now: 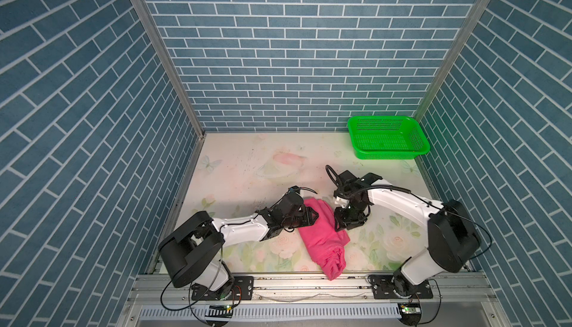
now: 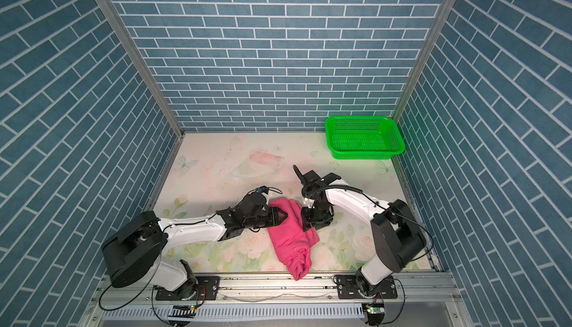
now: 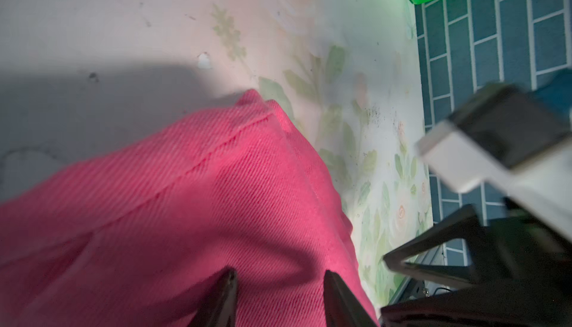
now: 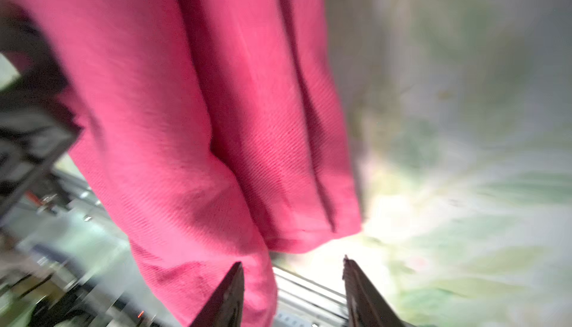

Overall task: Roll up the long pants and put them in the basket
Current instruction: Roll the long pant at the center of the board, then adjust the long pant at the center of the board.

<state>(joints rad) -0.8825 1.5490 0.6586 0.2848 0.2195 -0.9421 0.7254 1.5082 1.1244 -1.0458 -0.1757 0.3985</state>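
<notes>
Pants: the long pants (image 1: 322, 232) lie folded in a thick strip, one end touching the front rail (image 1: 309, 282).
Left claw: left gripper (image 3: 280, 273) spread over the end farthest from the rail, likely to tuck it.
Right claw: right gripper (image 4: 292, 262) spread, empty, beside the strip's edge.
Views: wrist views show the jaw gaps; only the top views show the whole green basket (image 1: 390, 154), well apart from the rail.

The long pants (image 3: 185, 201) are matt, twill-ribbed cloth.

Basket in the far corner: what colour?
The basket is bright green mesh, clearest in a top view.
</notes>
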